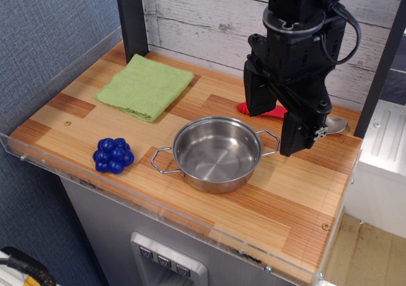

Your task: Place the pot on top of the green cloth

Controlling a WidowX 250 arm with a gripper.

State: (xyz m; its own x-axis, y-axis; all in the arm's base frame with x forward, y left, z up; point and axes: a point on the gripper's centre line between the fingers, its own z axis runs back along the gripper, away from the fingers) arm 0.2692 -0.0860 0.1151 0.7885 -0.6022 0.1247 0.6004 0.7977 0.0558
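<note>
The shiny steel pot (216,153) stands upright near the middle front of the wooden table, its two wire loop handles pointing left-front and right. The light green cloth (145,86) lies flat at the back left, apart from the pot. My black gripper (277,129) hangs above the table just right of and behind the pot, its two fingers spread apart and empty. It touches neither the pot nor the cloth.
A blue bunch of toy grapes (113,155) lies at the front left. A red object (274,112) and a metal spoon end (335,126) lie behind the gripper at the right. A clear plastic rim (158,205) edges the table.
</note>
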